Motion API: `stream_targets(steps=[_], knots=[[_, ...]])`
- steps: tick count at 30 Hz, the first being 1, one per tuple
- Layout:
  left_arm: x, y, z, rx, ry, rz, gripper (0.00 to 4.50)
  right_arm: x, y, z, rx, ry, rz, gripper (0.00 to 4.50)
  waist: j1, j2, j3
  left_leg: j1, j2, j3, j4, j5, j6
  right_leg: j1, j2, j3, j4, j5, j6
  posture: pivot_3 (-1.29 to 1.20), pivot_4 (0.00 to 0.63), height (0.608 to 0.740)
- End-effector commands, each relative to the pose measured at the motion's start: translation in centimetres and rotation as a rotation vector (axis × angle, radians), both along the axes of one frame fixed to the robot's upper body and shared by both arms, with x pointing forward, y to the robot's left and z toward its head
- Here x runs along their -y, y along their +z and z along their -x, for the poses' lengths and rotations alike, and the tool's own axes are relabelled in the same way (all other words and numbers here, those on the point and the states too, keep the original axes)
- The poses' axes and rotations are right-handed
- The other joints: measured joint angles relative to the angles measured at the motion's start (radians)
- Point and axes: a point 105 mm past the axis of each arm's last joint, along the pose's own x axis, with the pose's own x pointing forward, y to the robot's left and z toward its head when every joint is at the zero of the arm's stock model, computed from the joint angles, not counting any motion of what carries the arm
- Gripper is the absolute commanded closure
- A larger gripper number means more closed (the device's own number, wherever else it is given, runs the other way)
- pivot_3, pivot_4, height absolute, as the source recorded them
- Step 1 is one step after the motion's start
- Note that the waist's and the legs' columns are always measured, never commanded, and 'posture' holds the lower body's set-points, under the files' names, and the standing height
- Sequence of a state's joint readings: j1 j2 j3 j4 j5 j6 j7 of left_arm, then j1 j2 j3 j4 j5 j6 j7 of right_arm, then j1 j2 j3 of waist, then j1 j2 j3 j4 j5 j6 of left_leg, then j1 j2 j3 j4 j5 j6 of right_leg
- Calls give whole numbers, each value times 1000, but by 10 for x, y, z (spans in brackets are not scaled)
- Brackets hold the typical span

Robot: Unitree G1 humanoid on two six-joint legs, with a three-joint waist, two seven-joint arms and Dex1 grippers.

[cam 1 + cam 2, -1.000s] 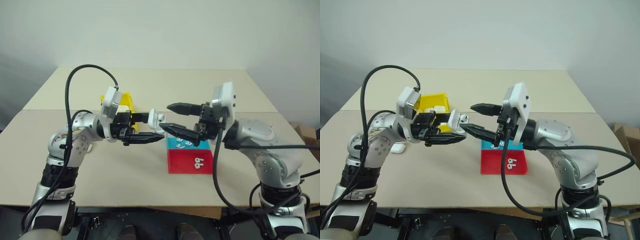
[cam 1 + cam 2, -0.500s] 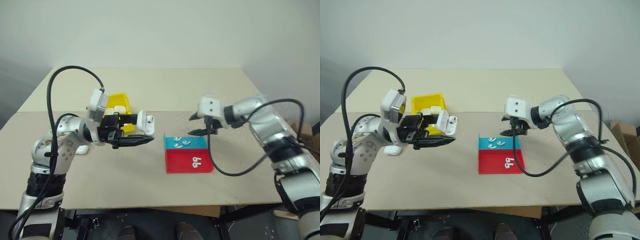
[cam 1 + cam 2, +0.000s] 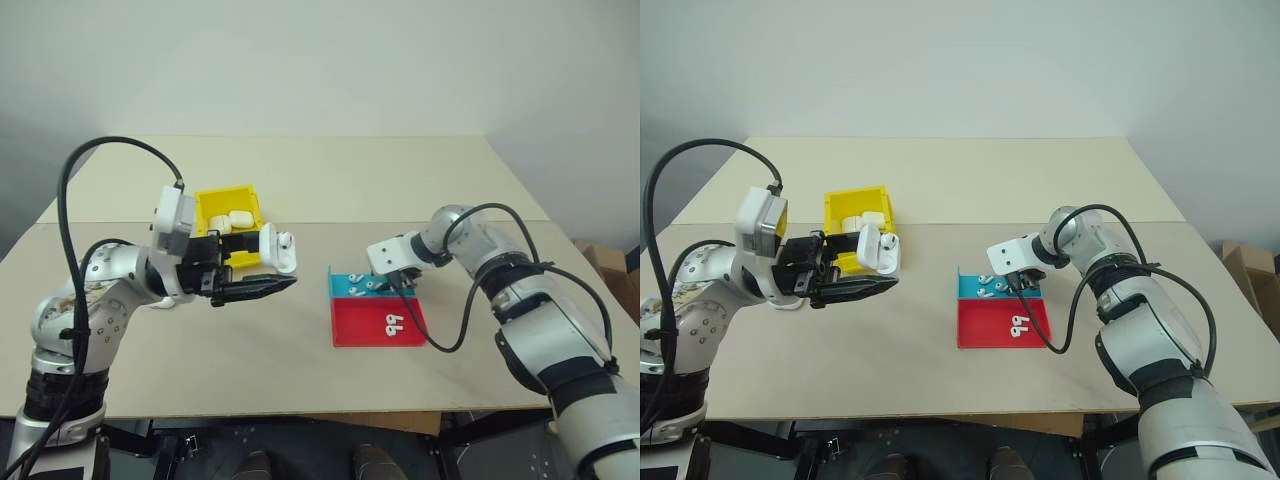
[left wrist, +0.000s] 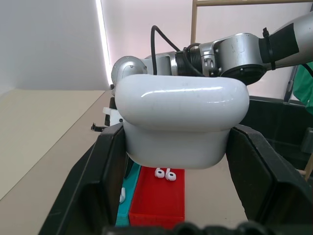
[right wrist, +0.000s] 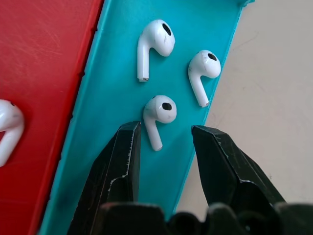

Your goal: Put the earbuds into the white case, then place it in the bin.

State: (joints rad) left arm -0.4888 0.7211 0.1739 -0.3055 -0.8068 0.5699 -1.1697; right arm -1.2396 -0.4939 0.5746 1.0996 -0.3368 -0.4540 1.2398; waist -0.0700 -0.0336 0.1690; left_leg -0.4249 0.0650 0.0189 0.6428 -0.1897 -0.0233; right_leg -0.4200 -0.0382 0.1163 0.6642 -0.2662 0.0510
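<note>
- The left gripper [image 3: 262,284], held above the tan table [image 3: 300,180] with its fingers pointing level toward the robot's right, is clamped on the white case [image 3: 275,247]; the case's lid stands flipped open, and one earbud shows in it.
- Just behind that gripper, the yellow bin [image 3: 228,198] sits on the table with other white cases lying inside it.
- Another white case [image 3: 790,299] rests on the table beside the left arm.
- Right of centre lie two trays side by side, touching: a blue tray [image 3: 340,285] farther from the robot and a red tray [image 3: 365,325] nearer.
- Three earbuds [image 5: 157,113] lie loose on the blue tray; a further pair [image 3: 393,323] rests on the red one.
- The right gripper [image 5: 163,142] is angled down over the blue tray, its fingers [image 5: 222,166] partly spread on either side of one earbud's stem, not touching it in the wrist view.
</note>
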Motion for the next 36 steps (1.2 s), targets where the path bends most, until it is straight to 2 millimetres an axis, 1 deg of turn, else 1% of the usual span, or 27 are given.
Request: stream_targets(steps=[1,10,20,23,29,32,34,35,36], knots=[[-2,10,9,51,-1,2,1718,-2,11,-3,38,19,-6,2457,0,0,0,0,0,0,0,0,0,0,0,0,0,0,0,0,150,740],[-2,10,9,49,9,-2,1718,-6,5,0,18,38,-8,2457,-1,0,0,1,0,0,0,0,0,1,0,0,0,0,0,0,150,740],[-2,8,9,46,8,-1,1718,-9,5,1,-1,44,-24,2457,-1,0,0,1,0,-1,0,0,0,1,0,-1,0,0,0,0,150,740],[-3,8,9,46,7,-2,1718,-6,2,1,9,42,6,2457,-1,0,0,1,0,-1,0,0,0,1,0,-1,0,0,0,0,150,740],[-3,8,9,46,8,-3,1718,-4,0,1,1,36,10,2457,-1,0,0,1,0,-1,0,0,0,2,0,-1,0,0,0,0,150,740],[-3,8,9,47,8,-4,1718,-3,-2,2,-6,35,13,3032,-1,0,0,1,0,-1,0,0,0,2,0,-1,0,0,0,0,150,740],[-3,8,10,47,7,-4,1718,-4,-2,2,-8,34,10,3709,-2,0,0,1,0,-1,0,0,0,2,0,-1,0,0,0,0,150,740],[-2,8,10,47,6,-4,1718,-4,-2,2,-10,34,7,3883,-1,0,0,1,0,-1,0,0,0,2,0,-1,0,0,0,0,150,740],[-2,8,10,47,4,-4,1718,-4,-2,2,-10,32,0,3883,-1,0,0,1,0,-1,0,0,0,2,0,-1,0,0,0,0,150,740]])
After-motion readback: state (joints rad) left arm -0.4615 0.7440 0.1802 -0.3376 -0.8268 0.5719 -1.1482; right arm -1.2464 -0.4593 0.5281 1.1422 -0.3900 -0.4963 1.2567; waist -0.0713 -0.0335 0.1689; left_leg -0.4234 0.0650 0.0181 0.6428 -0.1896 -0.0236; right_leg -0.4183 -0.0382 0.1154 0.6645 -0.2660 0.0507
